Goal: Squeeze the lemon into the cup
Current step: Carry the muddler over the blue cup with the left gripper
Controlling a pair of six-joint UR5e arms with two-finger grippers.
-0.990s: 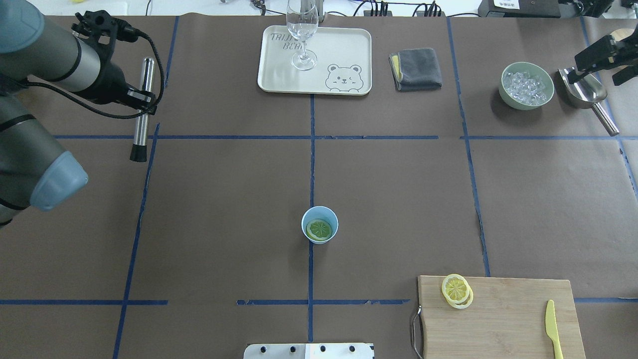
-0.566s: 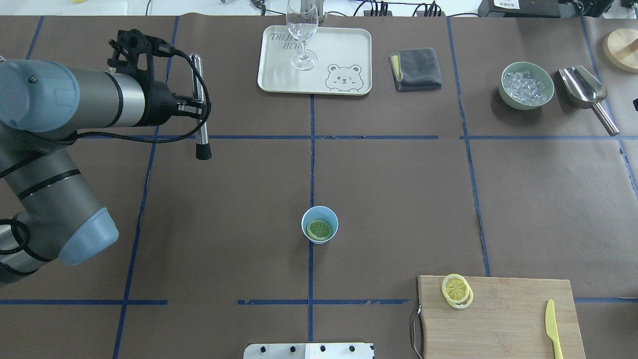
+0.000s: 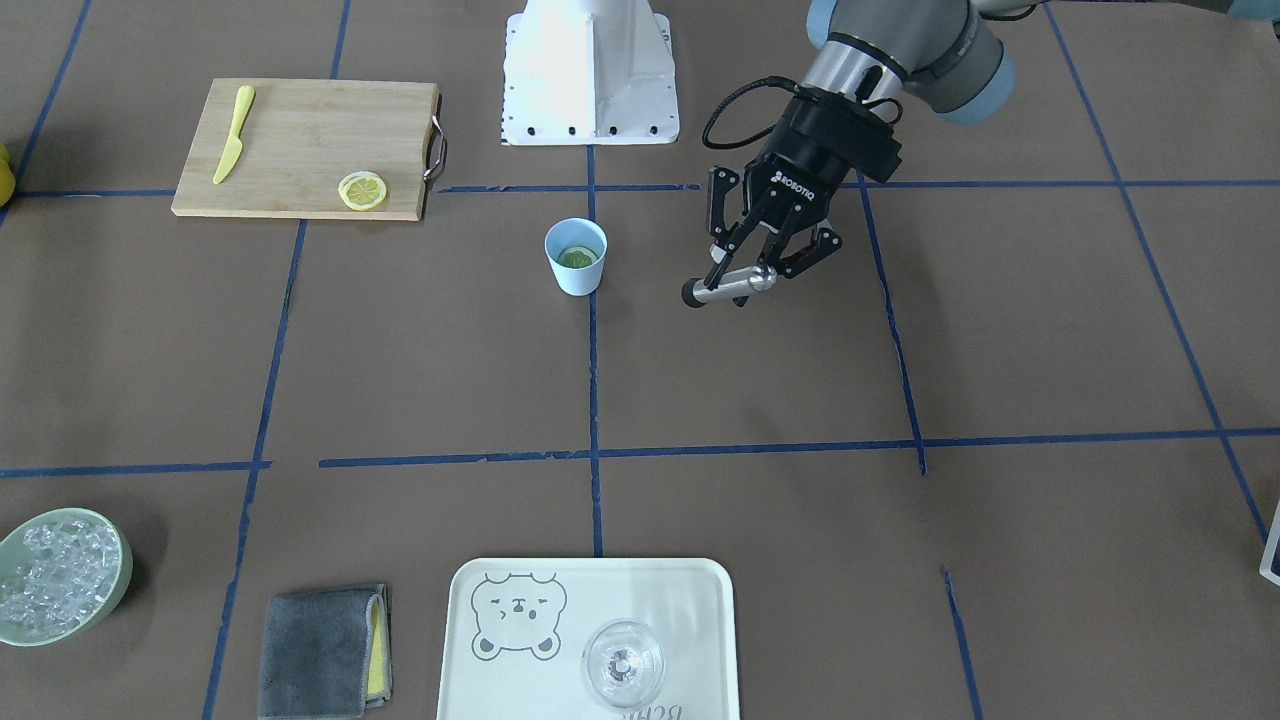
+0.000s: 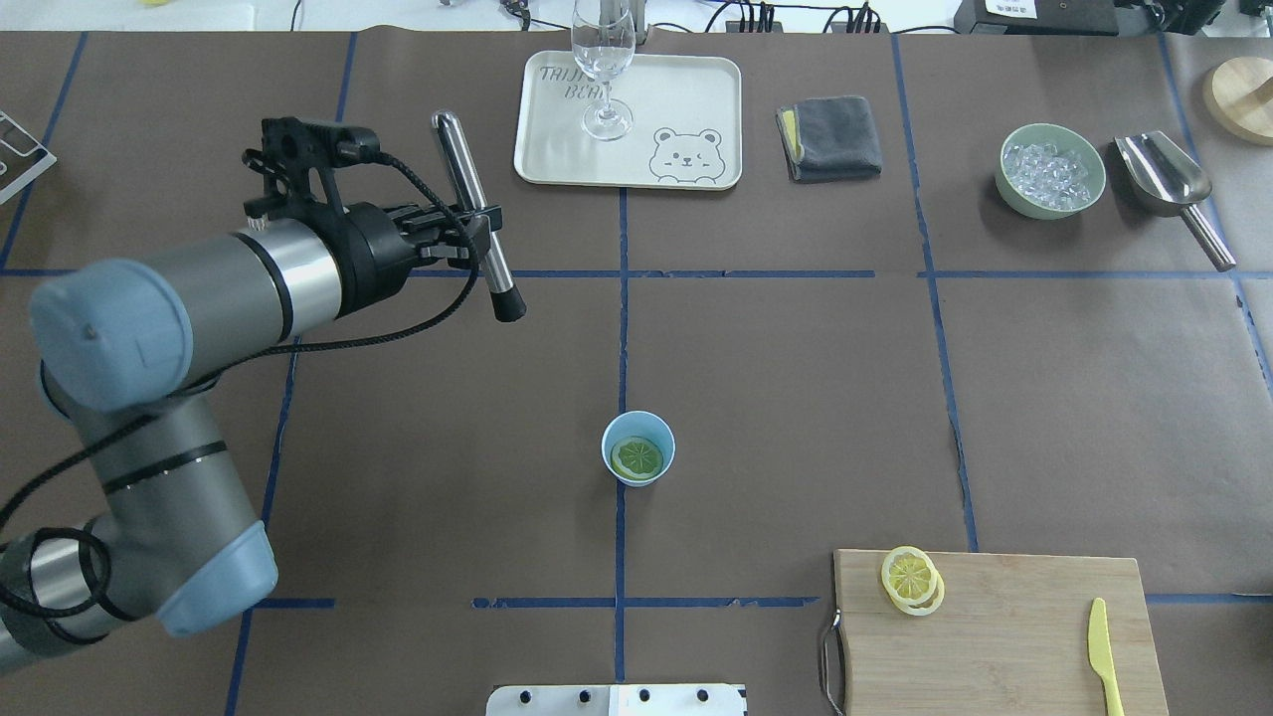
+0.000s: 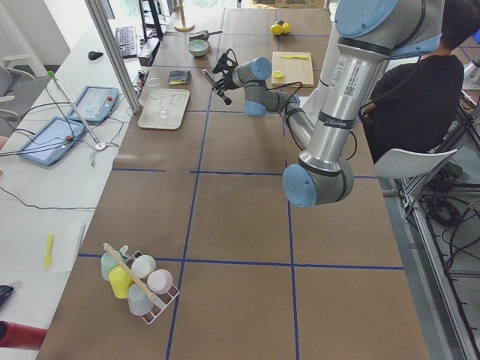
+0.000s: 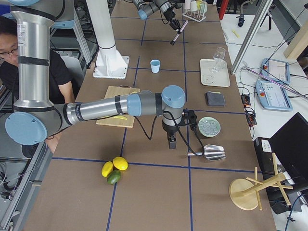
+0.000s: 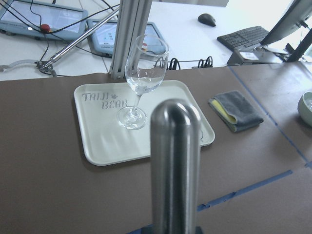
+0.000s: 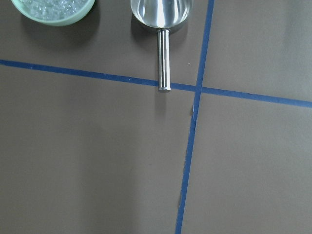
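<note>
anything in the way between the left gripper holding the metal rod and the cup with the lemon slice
Nothing visible does. The left gripper, shut on the metal rod, is off to the side of the cup, with only bare table between them. The lemon lies in the open cup.

The left gripper (image 3: pixel 755 274) clasps a steel rod (image 3: pixel 722 288) near the cup (image 3: pixel 576 274) holding the lemon (image 3: pixel 577 257).

Table (image 4: pixel 796 398): brown paper cover, gridded with blue tape (image 4: pixel 776 273).
Just below centre of the overhead view: light-blue cup (image 4: pixel 669 452), standing on a tape line.
Top centre: cream bear-print tray (image 4: pixel 686 99).
Right of it, apart: folded grey cloth (image 4: pixel 833 137).
Upper right: pale green bowl (image 4: pixel 1052 207), steel scoop (image 4: pixel 1164 174) just beside.
Lower right: bamboo cutting board (image 4: pixel 1004 636).
Bottom edge, centre: white base plate (image 4: pixel 617 699).
</note>
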